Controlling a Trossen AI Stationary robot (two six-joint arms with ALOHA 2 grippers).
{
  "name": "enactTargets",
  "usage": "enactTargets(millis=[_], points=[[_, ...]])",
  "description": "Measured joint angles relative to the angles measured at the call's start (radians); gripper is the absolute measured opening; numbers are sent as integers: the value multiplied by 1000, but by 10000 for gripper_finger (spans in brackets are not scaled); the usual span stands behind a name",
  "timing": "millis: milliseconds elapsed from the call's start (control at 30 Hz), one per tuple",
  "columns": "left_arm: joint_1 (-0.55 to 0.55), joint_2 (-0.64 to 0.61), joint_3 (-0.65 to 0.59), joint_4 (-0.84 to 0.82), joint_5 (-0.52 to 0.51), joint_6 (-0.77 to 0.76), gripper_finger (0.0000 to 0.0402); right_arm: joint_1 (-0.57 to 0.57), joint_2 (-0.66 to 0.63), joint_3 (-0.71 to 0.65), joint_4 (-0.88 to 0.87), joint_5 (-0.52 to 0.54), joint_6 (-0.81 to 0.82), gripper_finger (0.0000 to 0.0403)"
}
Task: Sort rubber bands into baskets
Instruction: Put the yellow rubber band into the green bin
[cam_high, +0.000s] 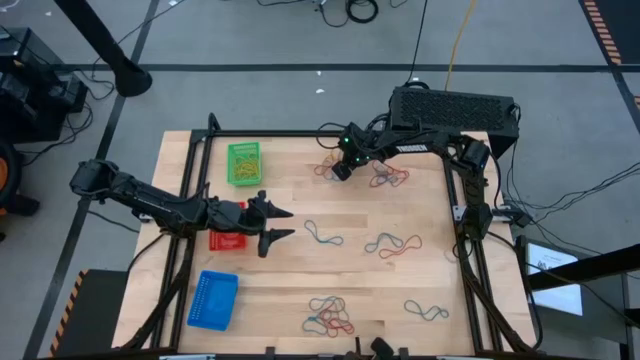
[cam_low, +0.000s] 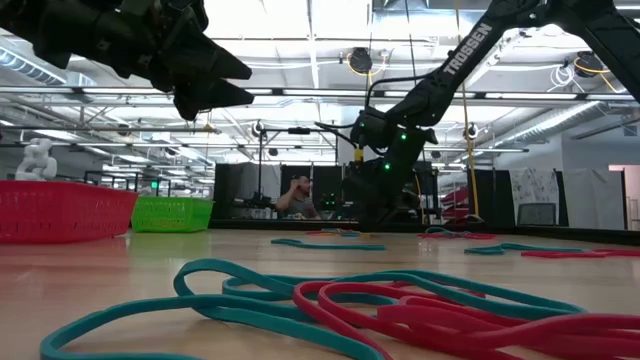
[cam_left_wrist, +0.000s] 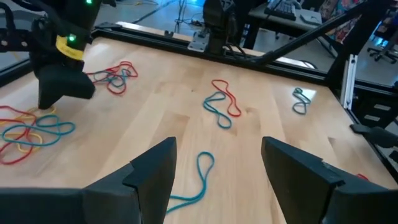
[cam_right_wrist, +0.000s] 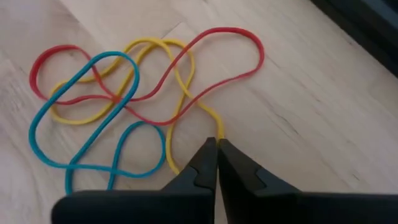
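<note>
Lying scattered over the wooden counter (cam_high: 300, 270) beside green, red and blue baskets (cam_high: 243, 163), with the left gripper (cam_high: 280, 225) hovering wide-jawed near the red one, the right gripper (cam_right_wrist: 217, 146) pinching a yellow rubber band (cam_right_wrist: 180, 81) shut-jawed.

My right gripper (cam_right_wrist: 217, 144) sits on the far rubber bands (cam_right_wrist: 124, 99). Three baskets (cam_high: 243, 163) line the table's (cam_high: 300, 270) left side, my left gripper (cam_high: 280, 225) beside the middle one.

White capital letters reading "TROSSEN" are showing along the dark metal robot arm (cam_low: 470, 62) in the low view. No other writing is reading clearly anywhere.
</note>
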Motion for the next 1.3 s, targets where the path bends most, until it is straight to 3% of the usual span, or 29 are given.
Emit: enactTargets(millis=[300, 533, 1000, 1300], points=[[0, 0, 0, 17, 29, 3, 242, 67, -125, -14, -106, -13, -10, 0], [0, 0, 0, 14, 33, 7, 242, 167, -299, -11, -149, 149, -6, 0], [0, 1, 0, 34, 33, 32, 242, 344, -553, -9, -106, 159, -5, 0], [0, 180, 0, 299, 50, 57, 242, 520, -556, -8, -61, 151, 24, 0]])
